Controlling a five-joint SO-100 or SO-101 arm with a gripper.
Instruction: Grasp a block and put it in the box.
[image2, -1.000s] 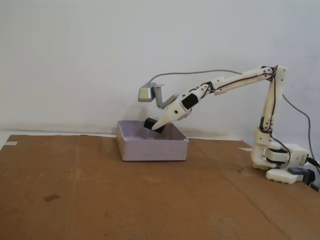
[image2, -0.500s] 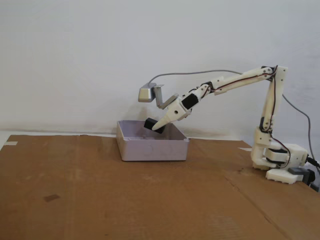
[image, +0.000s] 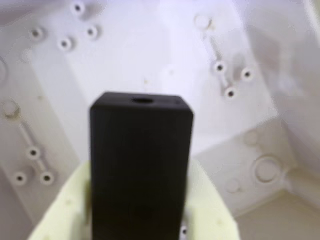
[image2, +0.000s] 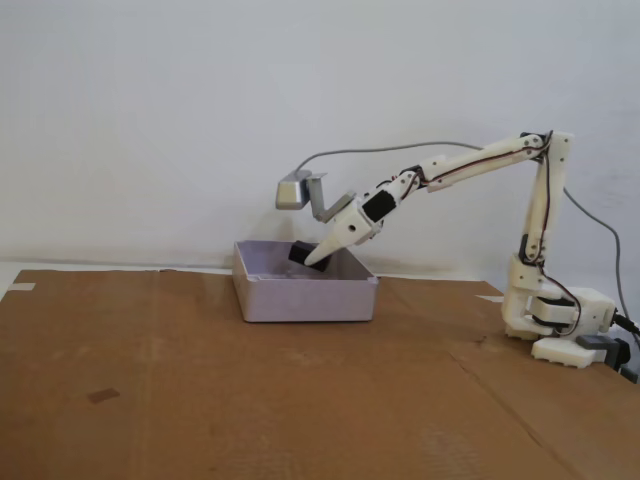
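The block (image2: 304, 254) is dipped partly behind the near wall of the box (image2: 305, 298), so the drop looks pretty much set up. It's clamped in the gripper (image2: 312, 260), jaws closed on its sides, hung over the box floor rather than resting on it, as far as can be told. In the wrist view the block (image: 141, 165) is seen as matte black and squared-off, with a small hole on top; the box (image: 150, 45) is smooth pale plastic dotted with moulded bosses.
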